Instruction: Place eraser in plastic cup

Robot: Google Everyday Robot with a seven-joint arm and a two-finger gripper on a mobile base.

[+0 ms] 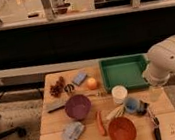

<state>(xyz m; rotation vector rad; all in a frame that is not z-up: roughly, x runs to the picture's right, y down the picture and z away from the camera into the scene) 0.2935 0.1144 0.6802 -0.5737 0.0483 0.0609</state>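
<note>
A dark flat eraser (pixel 55 106) lies on the left side of the wooden table (pixel 52 136), beside a purple bowl (pixel 78 106). A white plastic cup (pixel 118 94) stands upright near the table's middle, in front of the green tray. My gripper (pixel 155 92) hangs below the white arm (pixel 170 60) at the table's right edge, right of the cup and far from the eraser. It is not touching either one.
A green tray (pixel 124 71) sits at the back right. An orange bowl (pixel 122 131), a carrot (pixel 100 123), a blue cloth (pixel 72 132), a blue sponge (pixel 79 78), an orange (pixel 92 83), a pine cone (pixel 57 87) and utensils (pixel 154 123) lie around.
</note>
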